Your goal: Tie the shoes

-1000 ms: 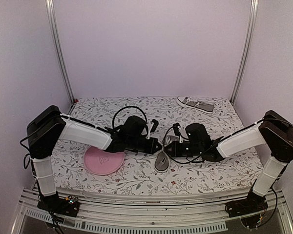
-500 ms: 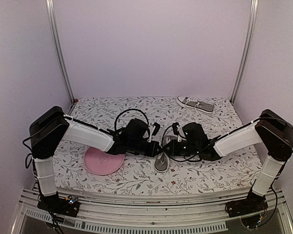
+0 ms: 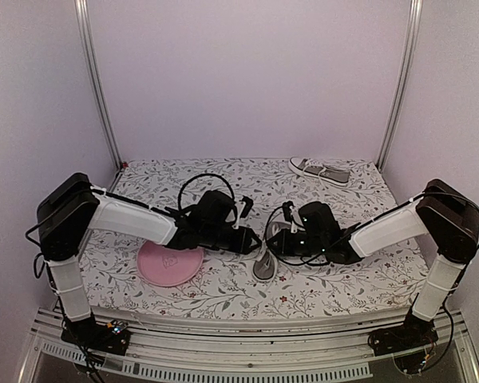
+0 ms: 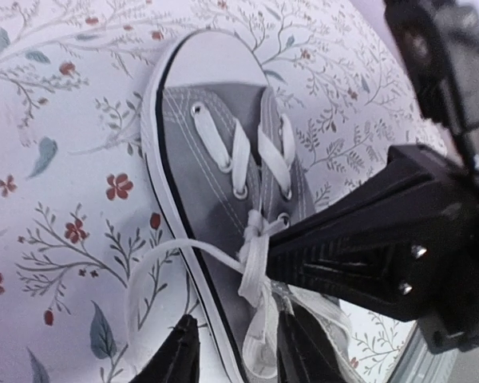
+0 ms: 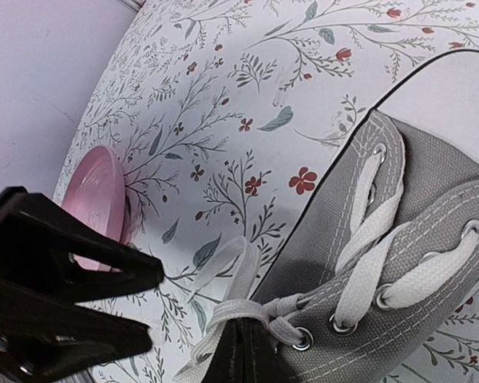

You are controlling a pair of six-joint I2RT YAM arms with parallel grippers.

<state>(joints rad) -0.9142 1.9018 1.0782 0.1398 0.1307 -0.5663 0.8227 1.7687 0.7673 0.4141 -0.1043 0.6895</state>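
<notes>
While the near shoe [image 3: 264,262] lies at the middle of the counter [image 3: 223,291] with its toe toward 12 o'clock, the second shoe [image 3: 321,171] sits well apart at 1 o'clock; whether that one is tied cannot be told.

The right end effector [image 5: 243,355] has its fingers together, clamped on the white lace [image 5: 231,307] at the crossing by the top eyelets. The left end effector [image 4: 238,353] has its fingers apart, straddling a slack run of the same lace at the shoe's edge without pinching it. A loose loop [image 4: 134,287] trails onto the counter. The pink plate [image 3: 169,263] lies at the near shoe's 9 o'clock and is not involved.

Assessment: knotting of the near shoe is in hand, and no bow is formed. The next move calls for the left fingers to close on the free strand and draw it against the right hold without dragging the shoe.
</notes>
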